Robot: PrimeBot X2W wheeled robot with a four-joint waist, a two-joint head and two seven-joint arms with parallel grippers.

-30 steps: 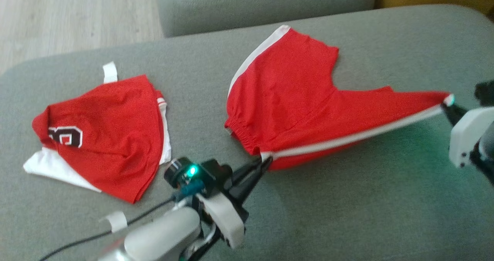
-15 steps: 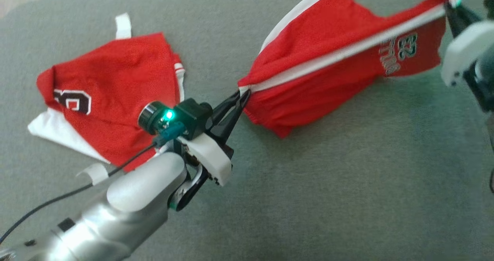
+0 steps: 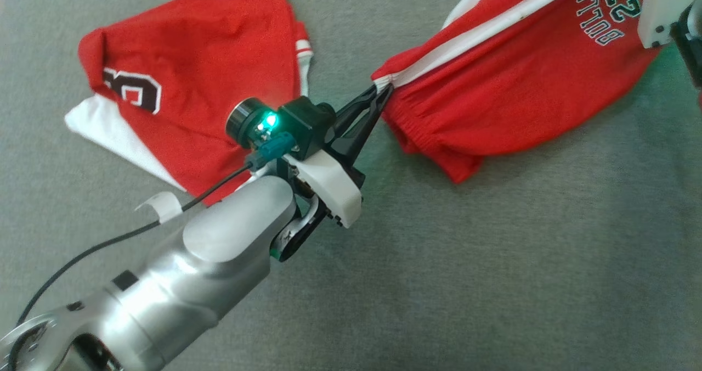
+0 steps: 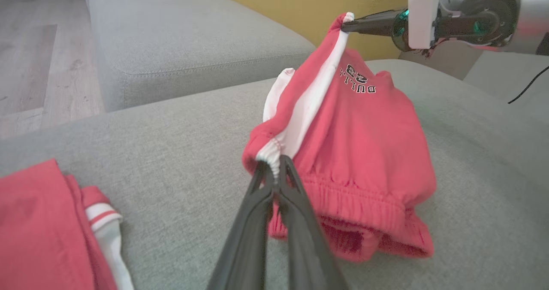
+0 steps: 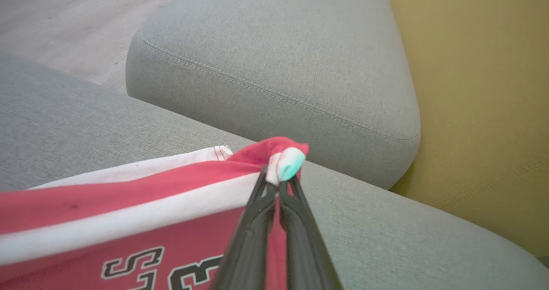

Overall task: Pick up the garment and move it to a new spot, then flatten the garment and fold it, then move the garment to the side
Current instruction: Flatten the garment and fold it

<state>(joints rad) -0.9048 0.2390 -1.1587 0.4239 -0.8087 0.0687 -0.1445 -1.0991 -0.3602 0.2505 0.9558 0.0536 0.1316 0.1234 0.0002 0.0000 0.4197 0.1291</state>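
Note:
The garment [image 3: 521, 80] is a pair of red shorts with a white side stripe and "BULLS 23" lettering. It hangs stretched between both grippers above the grey cushion [image 3: 493, 261], its lower part sagging onto the fabric. My left gripper [image 3: 384, 88] is shut on the elastic waistband at the stripe's end, seen close in the left wrist view [image 4: 276, 167]. My right gripper [image 5: 279, 176] is shut on the stripe's other end at the leg hem, and it also appears in the left wrist view [image 4: 347, 24]. The garment [image 4: 364, 135] droops in a bunched fold.
A folded red and white jersey [image 3: 192, 69] lies to the left on the same cushion, close to my left arm. A second grey cushion [image 5: 279, 67] stands beyond, with a yellow sofa back behind and a wooden floor [image 4: 34, 58] to the far left.
Both grippers carried the striped edge across, folding the shorts so the lettered side shows. The head camera tilted down, shifting the whole picture. Both grips held.

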